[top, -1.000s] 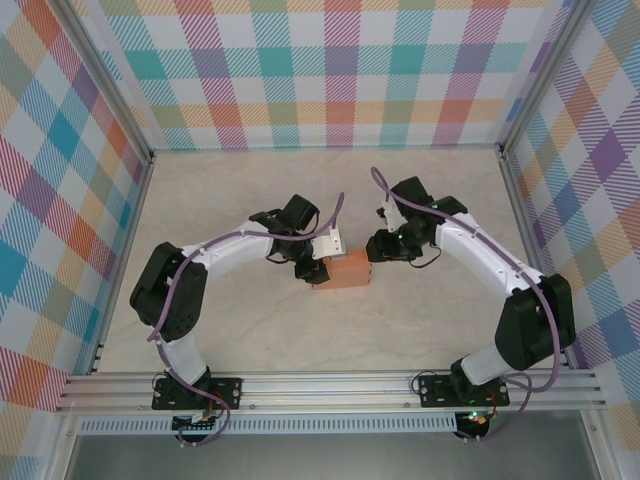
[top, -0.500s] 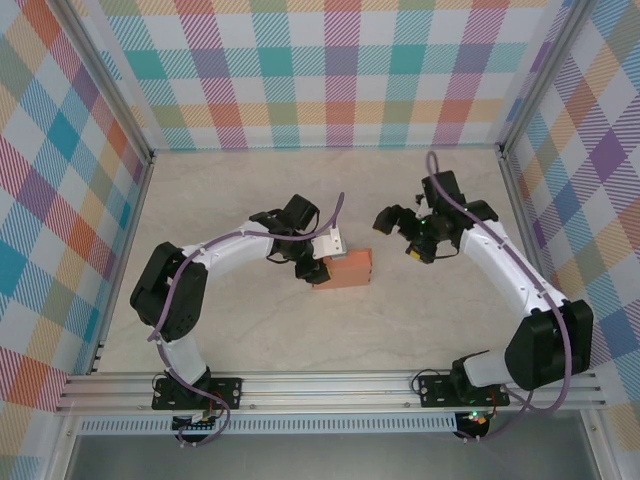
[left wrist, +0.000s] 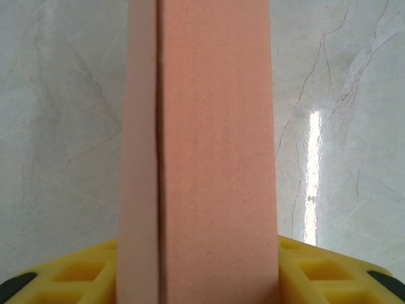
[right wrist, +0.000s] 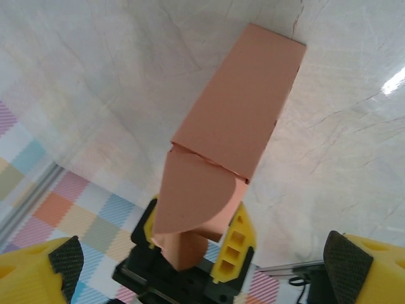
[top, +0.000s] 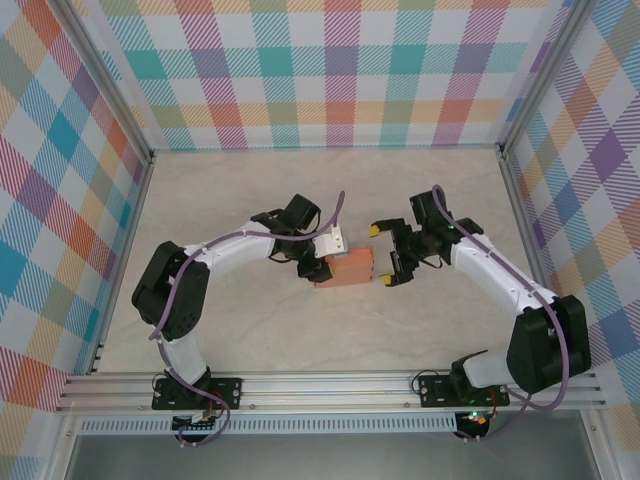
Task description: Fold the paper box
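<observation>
Gripping the box (top: pixel 348 268) by its left end, my left end effector (top: pixel 316 268) is clamped on it near the middle of the surface (top: pixel 250 190), roughly midway between the far and near edges. Seen from above, the box lies lengthwise from left to right, its long sides parallel to the near edge. I cannot tell whether its underside touches the surface or hangs just above it.

My left wrist camera looks straight along the box, which stands between my two yellow fingers (left wrist: pixel 319 272), one on each side at the bottom of the view. A seam runs the length of the box there, with a narrow strip to the left of it and a broader face to the right. Pale veined surface lies on both sides of it.

My right end effector (top: pixel 382 255) has its jaws spread wide and has hold of nothing. From above it sits just beside the right end of the box, one fingertip toward the far edge and the other toward the near edge, with the box end about level with the gap between them. I cannot tell whether the nearer tip touches the box's corner.

In my right wrist view its yellow, black-padded tips sit in the two bottom corners, well apart from each other. The box lies between them as a rectangular block. A rounded flap (right wrist: pixel 193 202) sticks out at the end held by my left end effector. The checked walls (top: pixel 340 70) stand beyond the surface's edges.
</observation>
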Available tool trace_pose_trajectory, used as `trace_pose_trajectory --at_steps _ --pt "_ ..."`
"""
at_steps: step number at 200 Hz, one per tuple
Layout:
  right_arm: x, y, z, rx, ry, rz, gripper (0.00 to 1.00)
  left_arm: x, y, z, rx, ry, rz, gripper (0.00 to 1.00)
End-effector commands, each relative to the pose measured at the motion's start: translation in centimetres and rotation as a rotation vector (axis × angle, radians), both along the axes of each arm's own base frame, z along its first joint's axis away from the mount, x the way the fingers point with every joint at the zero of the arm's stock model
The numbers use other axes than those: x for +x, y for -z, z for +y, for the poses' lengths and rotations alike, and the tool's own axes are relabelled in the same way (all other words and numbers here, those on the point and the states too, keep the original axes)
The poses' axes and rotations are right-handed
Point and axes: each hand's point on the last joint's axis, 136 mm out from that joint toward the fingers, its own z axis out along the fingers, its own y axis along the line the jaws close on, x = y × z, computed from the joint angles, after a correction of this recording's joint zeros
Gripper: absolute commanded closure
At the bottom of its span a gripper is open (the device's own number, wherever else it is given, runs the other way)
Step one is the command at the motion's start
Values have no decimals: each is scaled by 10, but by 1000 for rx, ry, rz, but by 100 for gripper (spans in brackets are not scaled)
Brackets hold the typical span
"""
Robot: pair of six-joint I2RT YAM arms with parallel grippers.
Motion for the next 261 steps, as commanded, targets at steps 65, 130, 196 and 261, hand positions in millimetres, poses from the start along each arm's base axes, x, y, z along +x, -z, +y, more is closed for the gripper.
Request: trace_pose_trajectory --at_steps 65,130,196,261 --pt "4 36 14 -23 44 176 5 -9 26 3 62 4 52 52" --pt "7 52 13 -51 32 194 33 -7 22 -3 41 7 49 51" --pt "7 63 11 -75 49 228 45 -7 -11 -5 -42 6 12 41" --pt "13 62 11 -90 48 235 46 -3 -106 17 -275 -146 -64 0"
